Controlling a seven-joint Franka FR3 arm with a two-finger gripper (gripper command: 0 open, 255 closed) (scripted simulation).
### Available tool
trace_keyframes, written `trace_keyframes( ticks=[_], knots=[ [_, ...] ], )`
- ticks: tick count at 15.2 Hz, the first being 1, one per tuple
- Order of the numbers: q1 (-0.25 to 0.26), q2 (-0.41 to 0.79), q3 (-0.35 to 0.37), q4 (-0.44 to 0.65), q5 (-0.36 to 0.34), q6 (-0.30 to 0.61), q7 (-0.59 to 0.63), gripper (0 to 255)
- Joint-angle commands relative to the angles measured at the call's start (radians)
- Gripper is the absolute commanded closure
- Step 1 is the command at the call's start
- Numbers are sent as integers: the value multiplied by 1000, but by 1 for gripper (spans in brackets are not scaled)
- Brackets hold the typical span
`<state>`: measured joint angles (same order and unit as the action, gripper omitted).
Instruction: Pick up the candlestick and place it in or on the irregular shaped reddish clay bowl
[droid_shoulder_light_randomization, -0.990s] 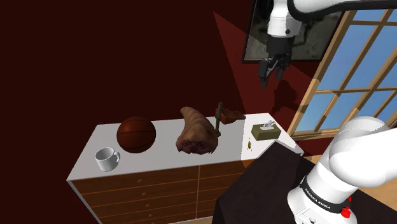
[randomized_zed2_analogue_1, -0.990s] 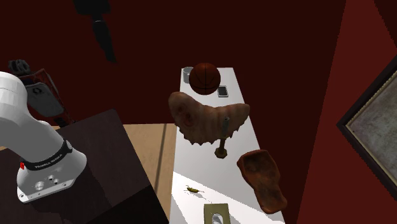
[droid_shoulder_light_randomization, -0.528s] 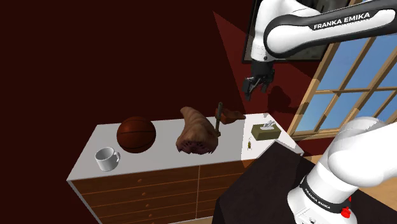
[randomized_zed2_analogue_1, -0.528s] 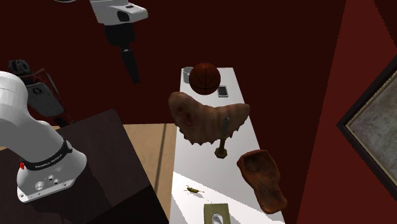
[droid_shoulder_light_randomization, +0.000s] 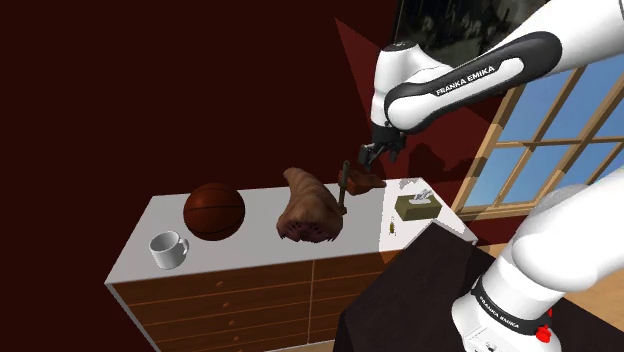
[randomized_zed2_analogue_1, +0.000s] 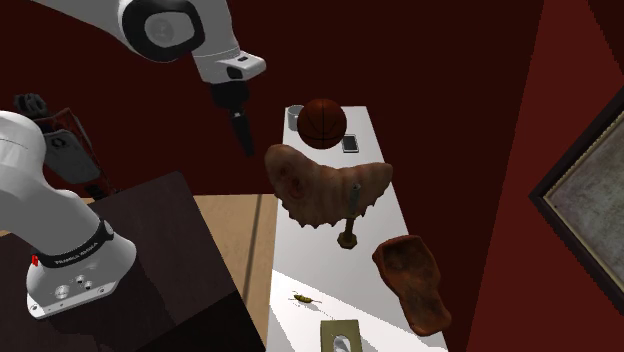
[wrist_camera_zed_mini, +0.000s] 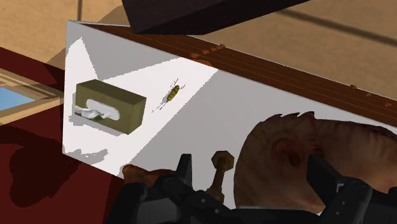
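Downward and across the arm has swung in the last second: the gripper (droid_shoulder_light_randomization: 372, 152), which hung high above the tissue box (droid_shoulder_light_randomization: 416, 206) in the shoulder view, is now lower and near the candlestick (droid_shoulder_light_randomization: 344, 186), at about 1 o'clock of it. In the wrist view its fingers (wrist_camera_zed_mini: 184, 170) stand apart and empty, with the candlestick's six-sided base between them and farther off.

The candlestick stands upright on the white dresser top (droid_shoulder_light_randomization: 255, 247), close at 3 o'clock of the big tan shell-like piece (droid_shoulder_light_randomization: 305, 208). The reddish clay bowl (randomized_zed2_analogue_1: 412, 282) lies near the candlestick, at 4 o'clock of it in the second exterior view.

The step in hand looks like the approach. To do it well, I would centre the open jaws over the thin stem and come straight down. Both fingers must stay clear of the shell-like piece, which crowds one side. Closing on the stem a little above the base should keep it from tipping, whereas a glancing touch could topple it.
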<state>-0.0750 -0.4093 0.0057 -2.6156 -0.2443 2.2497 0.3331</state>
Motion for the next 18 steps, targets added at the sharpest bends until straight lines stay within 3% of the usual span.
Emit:
trace_keyframes(
  ticks=[1, 10, 18],
  knots=[
    [-21, 80, 5, 5, -34, 89, 43, 0],
    [-98, 460, 15, 139, -286, 364, 323, 0],
    [-66, 790, -78, 369, -508, 483, 578, 0]
  ],
)
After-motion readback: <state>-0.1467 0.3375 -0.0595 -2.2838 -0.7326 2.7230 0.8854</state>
